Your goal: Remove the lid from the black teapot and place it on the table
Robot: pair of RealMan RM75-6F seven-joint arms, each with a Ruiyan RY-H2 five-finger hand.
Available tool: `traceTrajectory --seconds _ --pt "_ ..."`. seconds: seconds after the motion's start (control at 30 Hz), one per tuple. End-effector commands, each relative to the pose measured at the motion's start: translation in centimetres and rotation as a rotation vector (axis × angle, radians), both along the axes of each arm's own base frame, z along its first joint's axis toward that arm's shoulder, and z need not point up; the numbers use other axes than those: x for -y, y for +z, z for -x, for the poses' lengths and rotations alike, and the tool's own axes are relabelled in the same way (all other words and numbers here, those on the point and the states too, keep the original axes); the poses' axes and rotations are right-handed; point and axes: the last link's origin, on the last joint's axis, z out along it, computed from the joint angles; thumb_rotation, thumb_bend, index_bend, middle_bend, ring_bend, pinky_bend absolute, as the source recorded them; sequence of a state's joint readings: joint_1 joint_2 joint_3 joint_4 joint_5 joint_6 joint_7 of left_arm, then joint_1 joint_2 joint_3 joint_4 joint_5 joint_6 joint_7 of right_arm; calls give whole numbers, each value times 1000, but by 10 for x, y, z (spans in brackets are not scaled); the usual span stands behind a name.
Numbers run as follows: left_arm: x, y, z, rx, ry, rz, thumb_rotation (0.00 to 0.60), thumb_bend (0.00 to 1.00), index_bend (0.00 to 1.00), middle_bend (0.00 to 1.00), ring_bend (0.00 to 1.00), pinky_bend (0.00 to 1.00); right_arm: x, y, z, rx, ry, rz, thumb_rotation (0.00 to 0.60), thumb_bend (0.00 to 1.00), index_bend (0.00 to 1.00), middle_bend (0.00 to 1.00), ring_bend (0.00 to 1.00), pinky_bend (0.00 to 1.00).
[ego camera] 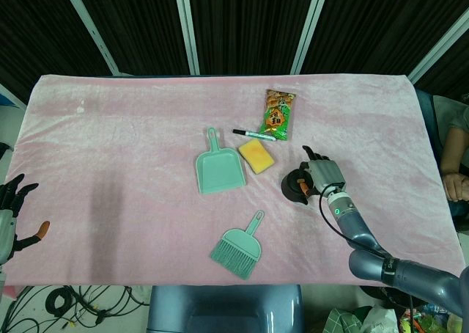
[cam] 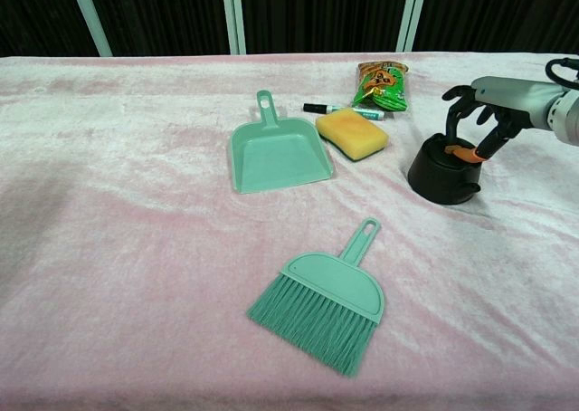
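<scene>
The black teapot (ego camera: 293, 188) (cam: 442, 174) stands on the pink cloth right of centre, with its lid (cam: 450, 146) on top. My right hand (ego camera: 320, 176) (cam: 484, 112) arches over it from the right. Its orange-tipped thumb and a finger come down onto the lid and pinch it, while the other fingers stay spread above. The lid's knob is hidden by the fingertips. My left hand (ego camera: 10, 210) hangs off the table's left edge, fingers apart and holding nothing; it shows in the head view only.
A yellow sponge (ego camera: 256, 155) (cam: 351, 132), a marker (ego camera: 253, 134) and a snack packet (ego camera: 278, 113) lie just left of and behind the teapot. A green dustpan (ego camera: 218, 169) (cam: 274, 154) and green brush (ego camera: 239, 249) (cam: 324, 304) sit mid-table. A person's arm (ego camera: 453, 179) is at the right edge.
</scene>
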State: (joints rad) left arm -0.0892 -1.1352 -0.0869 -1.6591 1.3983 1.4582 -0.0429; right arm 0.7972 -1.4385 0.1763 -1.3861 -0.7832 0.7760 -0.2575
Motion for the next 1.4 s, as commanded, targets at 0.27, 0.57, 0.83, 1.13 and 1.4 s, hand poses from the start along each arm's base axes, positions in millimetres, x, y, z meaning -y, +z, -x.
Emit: traceTrajectory --seconds 0.27,0.57,0.83,1.13,1.4 --pt "1 1 0 1 2 -2 600 298 173 17 0 0 -1 2 0 3 3 -1 600 409 615 23 151 175" --pt "0 0 0 -1 0 2 600 298 173 17 0 0 -2 2 2 4 -3 -5 600 408 620 23 151 175" --pt "0 0 0 -1 0 1 600 298 172 17 0 0 -3 2 2 9 -2 -3 600 409 622 23 151 175" --pt "0 0 0 -2 1 1 600 298 172 17 0 0 -3 3 2 14 3 0 600 409 622 23 153 175" --pt "0 0 0 -1 0 -1 600 298 173 17 0 0 0 10 -6 49 23 31 600 409 626 23 159 175"
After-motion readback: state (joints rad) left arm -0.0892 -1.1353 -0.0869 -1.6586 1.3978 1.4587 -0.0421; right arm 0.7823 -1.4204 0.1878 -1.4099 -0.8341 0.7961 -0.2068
